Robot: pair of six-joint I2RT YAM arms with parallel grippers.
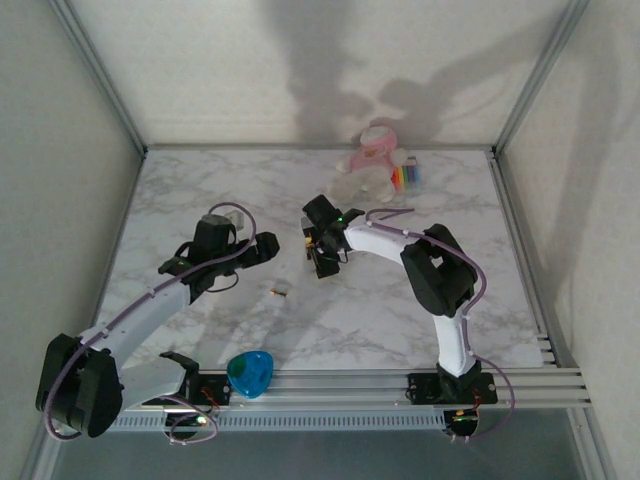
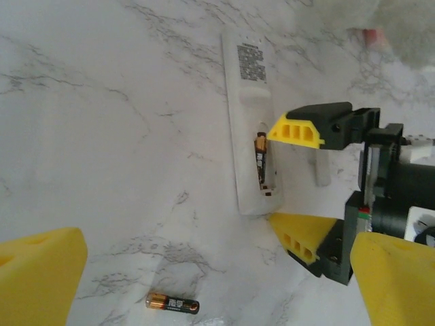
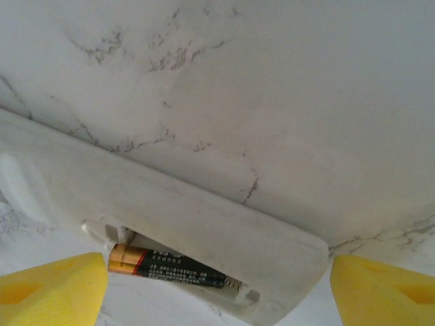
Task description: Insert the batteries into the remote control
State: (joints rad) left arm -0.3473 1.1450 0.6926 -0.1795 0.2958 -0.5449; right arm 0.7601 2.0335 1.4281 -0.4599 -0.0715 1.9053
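The remote control (image 2: 248, 102) lies back-up on the marble table, its battery compartment uncovered. One dark battery with an orange end (image 3: 170, 268) sits in that compartment (image 2: 260, 159). My right gripper (image 3: 217, 299) is open, and its yellow fingers (image 2: 299, 129) straddle the compartment end of the remote (image 3: 177, 204); in the top view it (image 1: 320, 255) hovers mid-table. A second dark, orange-ended battery (image 2: 172, 303) lies loose on the table (image 1: 281, 291). My left gripper (image 2: 217, 288) is open behind that loose battery, holding nothing, just left of the right one (image 1: 258, 250).
A pink plush toy (image 1: 375, 160) and a small rainbow-striped item (image 1: 408, 177) sit at the back of the table. A blue object (image 1: 250, 373) rests at the front rail. A small white piece (image 2: 322, 173) lies beside the remote, behind the right fingers.
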